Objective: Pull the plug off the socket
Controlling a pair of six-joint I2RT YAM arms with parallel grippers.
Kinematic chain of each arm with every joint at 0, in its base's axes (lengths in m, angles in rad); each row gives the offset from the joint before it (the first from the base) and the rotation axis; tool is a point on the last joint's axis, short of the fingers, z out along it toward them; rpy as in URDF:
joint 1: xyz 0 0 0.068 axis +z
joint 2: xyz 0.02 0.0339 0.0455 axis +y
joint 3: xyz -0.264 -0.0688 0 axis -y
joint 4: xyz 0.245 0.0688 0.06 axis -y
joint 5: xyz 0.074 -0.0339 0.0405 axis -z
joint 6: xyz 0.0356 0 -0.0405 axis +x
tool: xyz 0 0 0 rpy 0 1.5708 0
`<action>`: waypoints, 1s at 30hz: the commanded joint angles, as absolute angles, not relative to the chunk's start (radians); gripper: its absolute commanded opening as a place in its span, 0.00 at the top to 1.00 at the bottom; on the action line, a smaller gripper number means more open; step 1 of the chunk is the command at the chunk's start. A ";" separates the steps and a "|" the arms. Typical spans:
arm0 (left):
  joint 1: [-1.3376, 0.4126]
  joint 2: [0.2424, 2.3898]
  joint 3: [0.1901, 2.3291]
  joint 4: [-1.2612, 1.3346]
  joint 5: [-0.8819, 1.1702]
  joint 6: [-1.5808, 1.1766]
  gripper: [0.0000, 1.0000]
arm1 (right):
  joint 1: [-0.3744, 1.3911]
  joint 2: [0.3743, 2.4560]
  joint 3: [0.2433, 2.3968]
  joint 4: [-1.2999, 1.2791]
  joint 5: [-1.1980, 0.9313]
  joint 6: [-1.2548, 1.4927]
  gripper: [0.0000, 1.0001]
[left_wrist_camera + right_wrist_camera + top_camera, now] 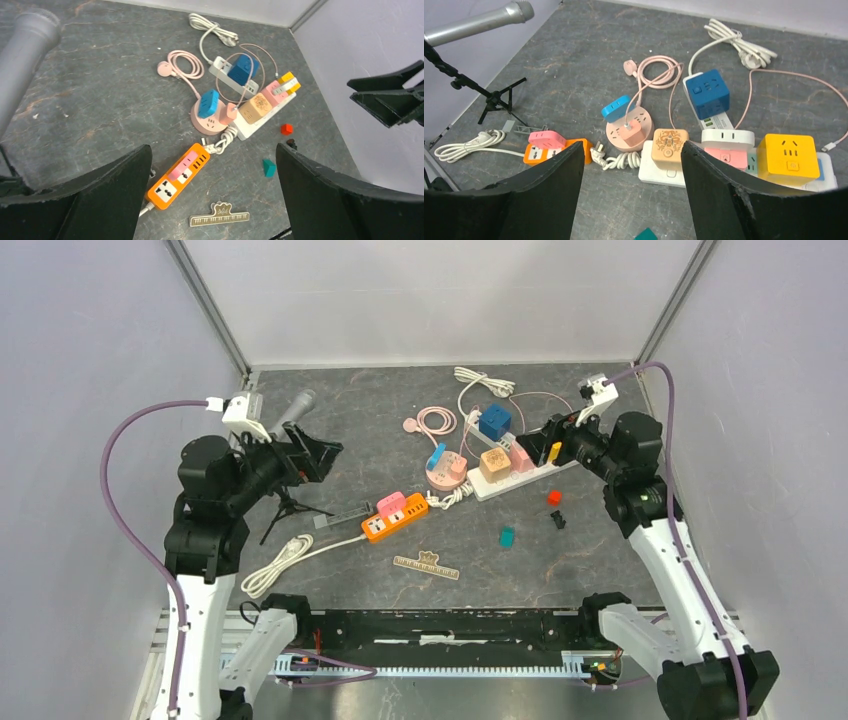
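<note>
Top view: the white power strip [480,490] lies on the surface [380,410] at about 2 o'clock from centre. It carries a tan adapter [494,464], a pink adapter [521,457] and a yellow adapter [554,451], plugged in side by side. The right gripper [545,441] hangs over the strip's 2 o'clock end, at the yellow adapter; it is not touching it. The left gripper [318,452] is raised at 9 o'clock, well apart from the strip and near a microphone [295,410]. Left wrist view: the left gripper [212,152] has its jaws wide apart and holds nothing. An orange power strip [179,175] lies between them, and the white power strip [247,132] is at 1 o'clock. Right wrist view: the right gripper [633,150] is spread wide and empty. The tan adapter [669,148] sits just inside the right fingertip, with the pink adapter [724,156] and yellow adapter [786,159] at 3 o'clock. A round pink socket [629,135] is just beside the tan adapter at 10 o'clock.
</note>
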State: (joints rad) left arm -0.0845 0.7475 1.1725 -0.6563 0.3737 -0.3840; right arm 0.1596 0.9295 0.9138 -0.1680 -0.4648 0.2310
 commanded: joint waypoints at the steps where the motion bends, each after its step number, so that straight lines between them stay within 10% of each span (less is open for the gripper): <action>1: -0.077 0.743 1.157 -0.620 0.312 -0.484 0.00 | 0.156 0.956 0.899 -0.147 -0.422 0.275 0.24; 11: -0.078 0.726 1.081 -0.545 0.355 -0.655 0.00 | 0.170 0.999 0.743 0.112 -0.635 0.467 0.31; 30: -0.140 0.750 0.878 -0.452 0.503 -0.486 0.00 | 0.712 1.244 0.777 0.237 -0.188 0.138 0.19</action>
State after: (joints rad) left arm -0.1314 0.7475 0.9161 -0.4900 0.5190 -0.5335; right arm 0.6403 1.1793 0.7376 0.1200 -0.2287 0.3389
